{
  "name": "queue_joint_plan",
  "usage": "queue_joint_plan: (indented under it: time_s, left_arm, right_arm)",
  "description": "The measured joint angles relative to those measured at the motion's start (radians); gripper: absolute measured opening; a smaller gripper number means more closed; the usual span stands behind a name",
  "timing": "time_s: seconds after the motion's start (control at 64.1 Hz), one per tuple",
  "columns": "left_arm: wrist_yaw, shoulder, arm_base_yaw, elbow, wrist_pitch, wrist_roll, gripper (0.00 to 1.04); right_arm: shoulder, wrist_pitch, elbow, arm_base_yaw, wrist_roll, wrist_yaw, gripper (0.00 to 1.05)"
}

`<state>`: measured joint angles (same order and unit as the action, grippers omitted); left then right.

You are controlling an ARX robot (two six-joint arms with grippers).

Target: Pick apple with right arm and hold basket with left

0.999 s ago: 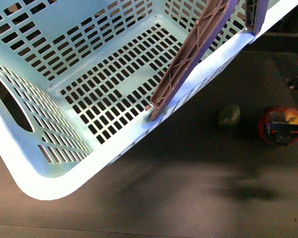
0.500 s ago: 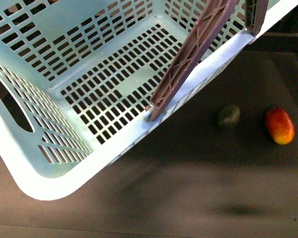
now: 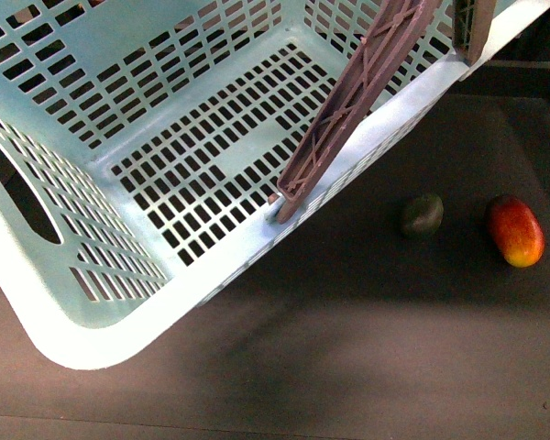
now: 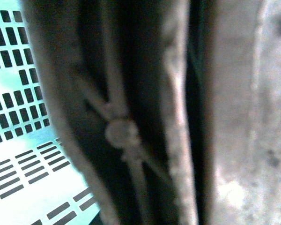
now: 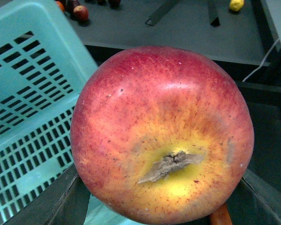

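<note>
The apple (image 5: 164, 136), red with a yellow patch round its stem dimple, fills the right wrist view. My right gripper (image 5: 165, 212) is shut on it, with dark fingers (image 5: 61, 204) showing on either side. It is held in the air beside and above the basket (image 5: 33, 93). In the front view the mint-green basket (image 3: 119, 302) hangs tilted above the dark table, with a brown latticed handle (image 3: 348, 101) raised. The left wrist view is blurred and filled by that handle (image 4: 122, 136), on which my left gripper is shut. Neither gripper shows in the front view.
A small dark green fruit (image 3: 423, 215) and an elongated red-and-yellow fruit (image 3: 516, 230) lie on the dark table (image 3: 367, 348) to the right of the basket. Far off, a grey surface holds a red fruit (image 5: 81, 12) and a yellow one (image 5: 236, 4).
Two seconds ago my right gripper held the apple low at the front view's right, over the elongated fruit. It has risen out of that view with the apple. The basket has stayed put.
</note>
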<state>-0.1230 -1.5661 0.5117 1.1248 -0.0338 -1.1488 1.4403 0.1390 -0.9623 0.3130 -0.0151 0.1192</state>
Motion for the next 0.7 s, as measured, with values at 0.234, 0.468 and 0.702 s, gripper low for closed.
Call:
queue_joint_plan:
  time_s: [0.234, 0.468, 0.702]
  left_arm:
    - [0.001, 0.0, 0.0, 0.0, 0.0, 0.0, 0.14]
    - [0.003, 0.0, 0.0, 0.0, 0.0, 0.0, 0.14]
    - [-0.001, 0.0, 0.0, 0.0, 0.0, 0.0, 0.14]
  right_arm:
    - [0.123, 0.01, -0.065, 0.085, -0.008, 0.019, 0.67]
    - [0.143, 0.021, -0.063, 0.111, -0.023, 0.03, 0.83]
    - [0.074, 0.053, -0.013, 0.075, -0.042, 0.055, 0.96]
